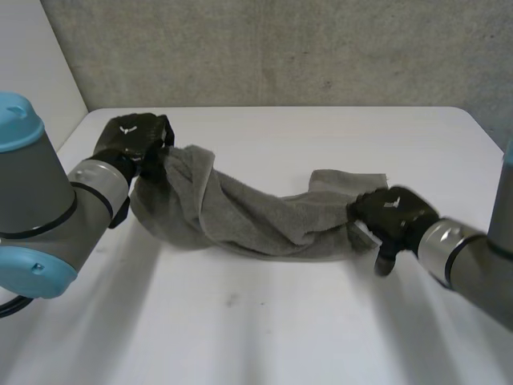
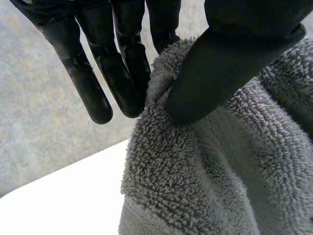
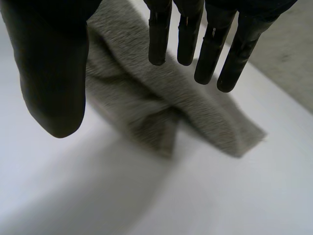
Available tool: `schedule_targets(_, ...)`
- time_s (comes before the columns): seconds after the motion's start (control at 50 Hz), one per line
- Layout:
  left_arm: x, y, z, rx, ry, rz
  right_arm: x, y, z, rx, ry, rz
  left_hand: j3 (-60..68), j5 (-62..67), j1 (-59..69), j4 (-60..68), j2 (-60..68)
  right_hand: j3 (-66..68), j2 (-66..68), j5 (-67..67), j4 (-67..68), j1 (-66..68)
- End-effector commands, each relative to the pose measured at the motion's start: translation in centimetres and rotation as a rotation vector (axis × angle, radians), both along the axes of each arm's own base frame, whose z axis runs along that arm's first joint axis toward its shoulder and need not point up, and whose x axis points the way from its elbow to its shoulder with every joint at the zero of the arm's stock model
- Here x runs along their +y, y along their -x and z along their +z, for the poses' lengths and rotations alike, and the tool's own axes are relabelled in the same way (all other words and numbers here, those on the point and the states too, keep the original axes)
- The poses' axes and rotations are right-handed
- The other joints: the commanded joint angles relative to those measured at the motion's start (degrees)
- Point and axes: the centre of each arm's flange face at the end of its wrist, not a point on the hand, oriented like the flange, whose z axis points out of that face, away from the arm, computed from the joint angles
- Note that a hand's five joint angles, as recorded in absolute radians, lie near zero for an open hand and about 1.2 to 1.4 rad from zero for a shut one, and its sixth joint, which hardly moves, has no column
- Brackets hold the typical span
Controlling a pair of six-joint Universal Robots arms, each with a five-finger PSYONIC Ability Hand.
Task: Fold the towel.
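Note:
A grey towel [image 1: 240, 212] lies bunched and twisted in a long roll across the white table [image 1: 280, 329]. Its left end is lifted by my left hand [image 1: 132, 138]. In the left wrist view the thumb [image 2: 220, 73] pinches a fold of the towel [image 2: 205, 171] against the fingers [image 2: 122, 73]. My right hand [image 1: 394, 210] hovers at the towel's right end, by a flat corner. In the right wrist view its fingers [image 3: 210, 44] are straight and spread from the thumb [image 3: 54, 73], and the towel [image 3: 161, 103] lies on the table beneath them, with nothing held.
A grey wall [image 1: 280, 48] stands behind the table's far edge. My left arm [image 1: 40, 208] fills the near left, and my right forearm [image 1: 473, 261] comes in from the near right. Bare tabletop stretches in front of the towel.

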Motion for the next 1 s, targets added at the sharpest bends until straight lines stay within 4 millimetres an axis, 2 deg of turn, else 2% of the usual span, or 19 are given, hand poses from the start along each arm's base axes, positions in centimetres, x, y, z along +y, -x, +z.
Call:
schedule_targets(0.02, -0.2, 0.1, -1.8, -0.042, -0.030, -0.007, -0.5, -0.9, -3.6, -0.031, 0.037, 0.035, 1.5, 1.3, 1.5, 1.5, 1.5, 1.4, 1.6, 0.1, 1.0, 1.4)
schedule_targets(0.14, -0.3, 0.1, -2.7, -0.043, -0.033, -0.005, -1.2, -1.4, -5.5, -0.027, 0.025, 0.048, -10.9, -11.1, -10.9, -10.9, -10.9, 1.4, 1.6, 0.1, 1.0, 1.4)
schedule_targets(0.24, -0.2, 0.1, -3.3, -0.040, -0.018, -0.004, -1.9, -1.7, -6.4, -0.025, 0.012, 0.049, -21.2, -21.4, -21.2, -21.1, -21.1, 1.5, 1.7, 0.2, 1.1, 1.6)
schedule_targets(0.5, 0.1, -0.1, -4.0, -0.121, 0.004, -0.016, -3.7, -2.2, -6.8, -0.041, 0.072, 0.039, -47.9, -48.1, -47.9, -47.9, -47.9, 7.4, 7.6, 6.1, 7.0, 7.4)
schedule_targets(0.72, 0.6, -0.4, -3.7, -0.149, 0.011, -0.018, -4.5, -2.5, -7.7, -0.036, 0.065, 0.037, -51.1, -51.3, -51.1, -51.1, -51.1, 14.6, 14.9, 13.4, 14.2, 14.7)
schedule_targets(1.0, 0.7, -0.4, -4.0, -0.152, 0.002, -0.020, -5.7, -2.9, -7.3, -0.043, 0.098, 0.027, -51.0, -51.2, -51.0, -50.9, -50.9, 25.4, 25.6, 24.1, 25.0, 25.4)
